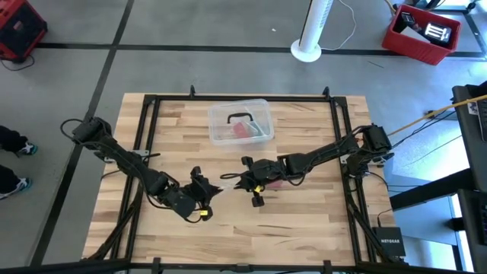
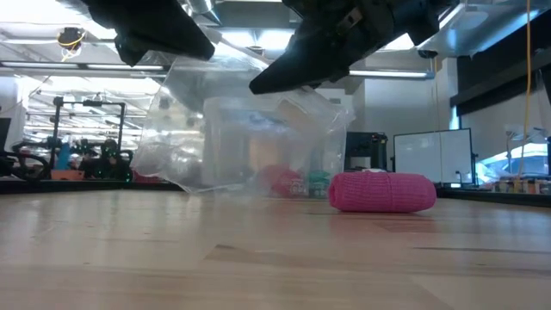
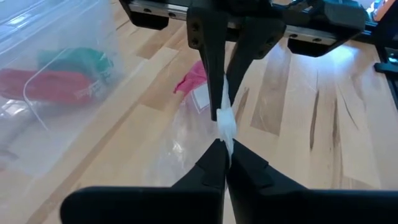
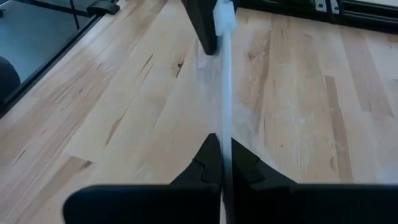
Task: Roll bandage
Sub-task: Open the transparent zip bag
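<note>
The bandage (image 2: 383, 191) is a small pink roll lying on its side on the wood. In the high view the bandage (image 1: 275, 183) shows just under my right arm. A crumpled clear plastic wrapper (image 2: 232, 129) hangs between my two grippers near the table's middle. My left gripper (image 1: 213, 189) and my right gripper (image 1: 232, 181) face each other, fingertips almost meeting, and both are shut on the wrapper. Neither touches the bandage. My left gripper pinches a bunched upper edge of the wrapper (image 3: 226, 132) between its two fingers, coming slanting down from the table's left. The wrapper hangs below; whether its lower end touches the table I cannot tell. My right gripper pinches the same bunched edge (image 4: 225, 134) between its two fingers, slanting down from the table's right. The short strip of plastic between the two grippers runs straight, and the rest of the wrapper hangs below.
A clear plastic box (image 1: 240, 122) with pink and green contents stands at the far middle of the table. Black frame rails (image 1: 144, 144) run along the table's left, right and far sides. Bare wood lies toward the near edge.
</note>
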